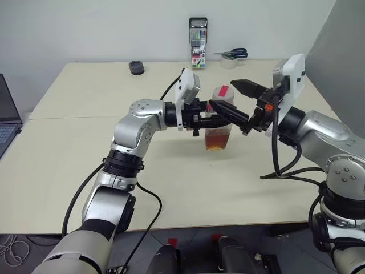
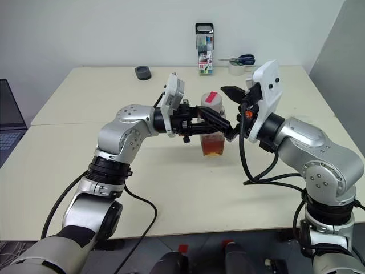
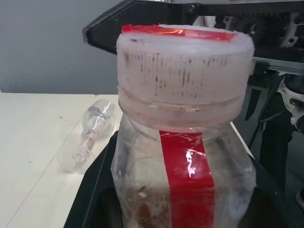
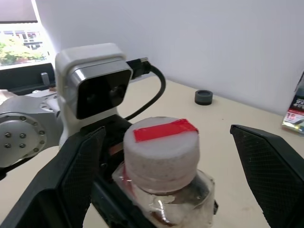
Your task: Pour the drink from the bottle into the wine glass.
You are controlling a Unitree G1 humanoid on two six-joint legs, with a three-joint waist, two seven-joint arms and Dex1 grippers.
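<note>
While the left gripper (image 1: 219, 113) clamps the small clear plastic bottle (image 1: 219, 123) upright above the cream rectangular table (image 1: 85, 114), the right gripper (image 4: 166, 156) stands spread wide either side of its white cap with a red strip (image 4: 161, 145). Reddish-brown amber drink (image 1: 217, 139) fills the bottle's bottom. The clear stemmed wine glass (image 3: 90, 137) lies on its side near the bottle.

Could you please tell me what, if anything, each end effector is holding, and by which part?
The left end effector grips the bottle around its body, below the cap, off the table. The right end effector is open, its fingers either side of the cap, holding nothing.
</note>
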